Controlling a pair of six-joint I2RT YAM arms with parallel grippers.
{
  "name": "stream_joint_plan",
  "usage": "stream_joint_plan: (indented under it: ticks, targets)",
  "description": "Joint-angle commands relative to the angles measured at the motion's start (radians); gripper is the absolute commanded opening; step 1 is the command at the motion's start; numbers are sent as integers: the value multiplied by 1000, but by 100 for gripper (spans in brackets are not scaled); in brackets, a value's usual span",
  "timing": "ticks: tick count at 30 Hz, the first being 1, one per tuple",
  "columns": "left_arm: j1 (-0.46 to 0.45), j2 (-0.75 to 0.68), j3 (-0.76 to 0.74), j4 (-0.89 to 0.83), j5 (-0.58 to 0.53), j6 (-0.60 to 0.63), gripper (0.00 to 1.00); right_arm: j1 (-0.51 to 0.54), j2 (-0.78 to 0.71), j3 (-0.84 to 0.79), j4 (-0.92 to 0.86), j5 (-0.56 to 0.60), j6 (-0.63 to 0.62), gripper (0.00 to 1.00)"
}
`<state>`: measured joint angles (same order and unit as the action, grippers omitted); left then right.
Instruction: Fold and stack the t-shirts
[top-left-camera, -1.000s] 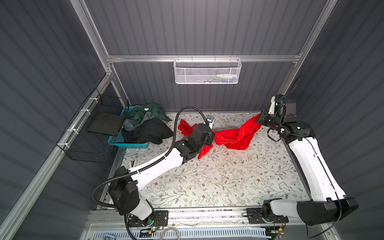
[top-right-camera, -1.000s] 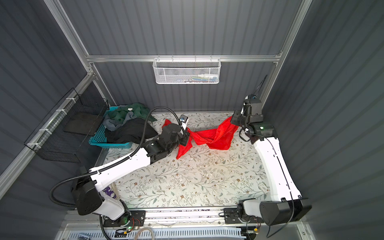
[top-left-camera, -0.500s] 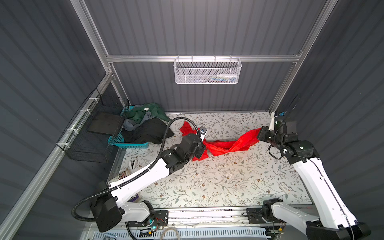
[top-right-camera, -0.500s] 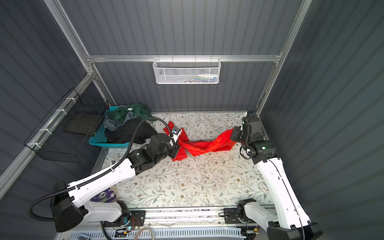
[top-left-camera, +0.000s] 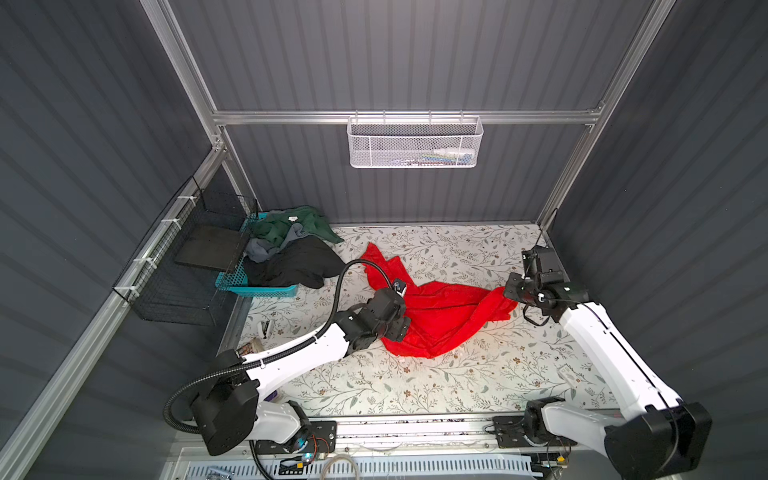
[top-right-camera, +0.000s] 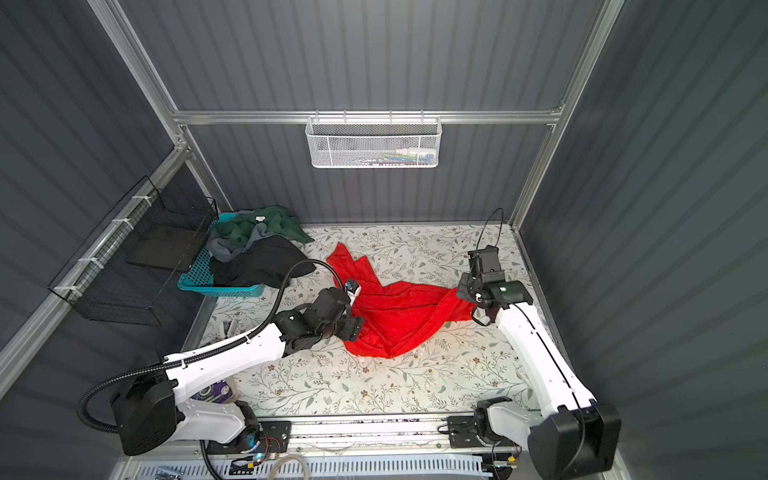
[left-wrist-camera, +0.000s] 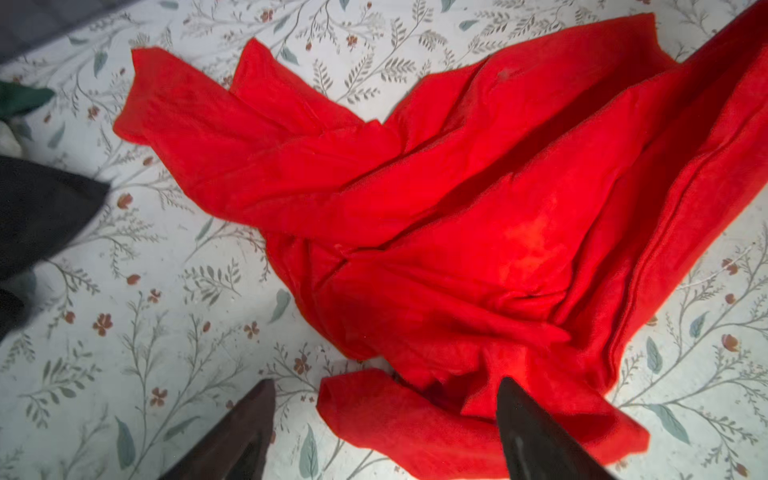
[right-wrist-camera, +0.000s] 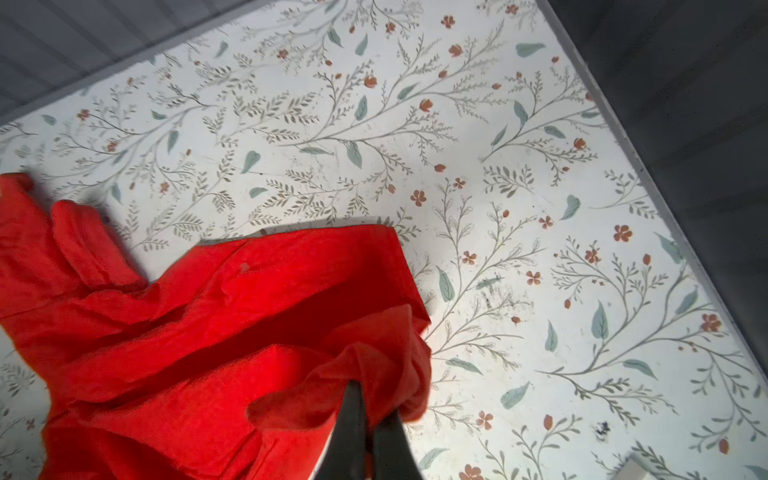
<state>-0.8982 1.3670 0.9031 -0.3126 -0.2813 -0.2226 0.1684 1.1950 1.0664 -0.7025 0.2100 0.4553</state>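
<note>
The red t-shirt (top-left-camera: 440, 320) is bright and plain. The table (top-left-camera: 457, 386) is white with grey-green leaves and tiny red flowers. The basket (top-left-camera: 266, 289) is blue-green. The green t-shirt (top-left-camera: 299, 220), grey t-shirt (top-left-camera: 266, 249) and black t-shirt (top-left-camera: 299, 264) are plain.

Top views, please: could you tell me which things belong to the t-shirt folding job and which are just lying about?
Job in hand: red t-shirt, held by the shut right gripper; open left gripper at its edge; dark green shirt; grey shirt; black shirt.
Lying about: teal basket under those shirts; white mesh basket on the back rail; black wire rack.
</note>
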Motion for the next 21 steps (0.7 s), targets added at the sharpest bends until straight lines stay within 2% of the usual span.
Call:
stream_joint_plan:
  ticks: [1,5,9,14,21]
  targets:
    - [-4,-36,-54,15,30,-47,85,-7,22,14,26,32,13,0]
    - [-4,-33,-91,-8,25,-66,84,-20,38,12,31,32,12,0]
    - [-3,-1,-102,-35,63,-135,82,-23,35,7,30,32,11,0]
    - [-4,5,-141,-5,85,-193,82,-26,26,-4,33,32,5,0]
    - [-2,79,-114,2,84,-245,80,-28,25,-6,31,17,-2,0]
